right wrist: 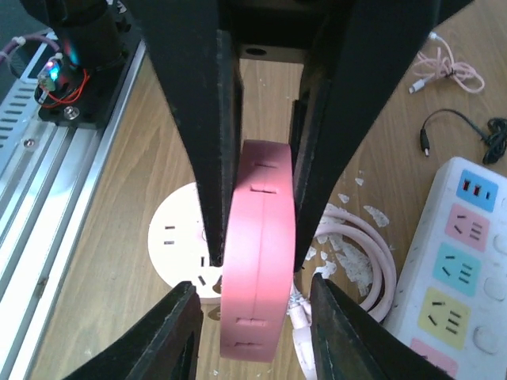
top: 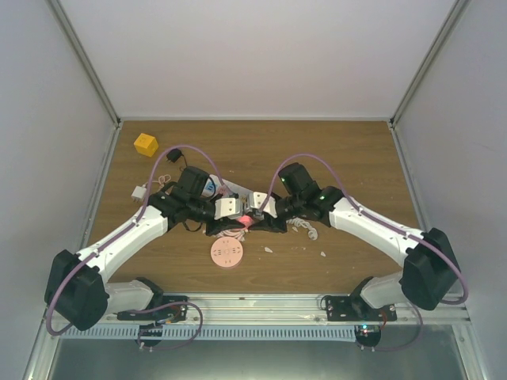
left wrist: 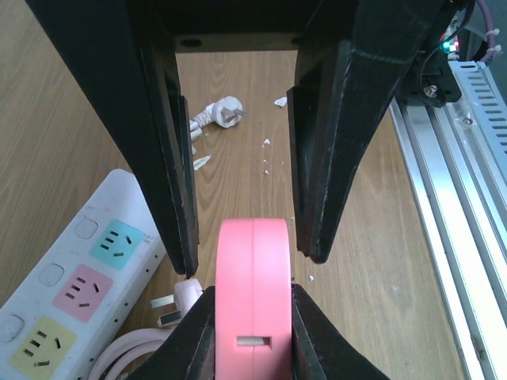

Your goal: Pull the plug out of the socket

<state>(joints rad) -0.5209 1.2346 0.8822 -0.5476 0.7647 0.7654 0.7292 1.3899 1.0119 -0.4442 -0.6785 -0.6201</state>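
1. Work item: the pink socket disc (right wrist: 257, 237) stands edge-on over the middle of the worktop (top: 333, 158), between the two arms. It appears to be held clear of the surface. A seam runs round its rim.
2. Left gripper (left wrist: 252, 299): the jaws are clamped on the two flat faces of the pink socket disc.
3. Right gripper (right wrist: 253, 285): the jaws are apart and straddle the same disc from the opposite side. A narrow gap shows at each face, and no contact is visible.
4. Plug: the fingers cover the disc faces, so a seated plug cannot be confirmed. A white plug (left wrist: 176, 299) with bare prongs shows just beside the disc, near the white power strip (left wrist: 71, 277). Whether it belongs to the pink cable (right wrist: 372, 253) cannot be told.
5. Step in hand (judgement): the second hold is being set up, and the pull is not yet begun.
6. Next move (judgement): seat the right jaws on the part to be withdrawn, not on the section the left jaws pinch. Then draw straight along the prong axis while the left arm keeps the body fixed.
7. Caution (judgement): a grip across both sides of the seam presses the halves together and resists separation.
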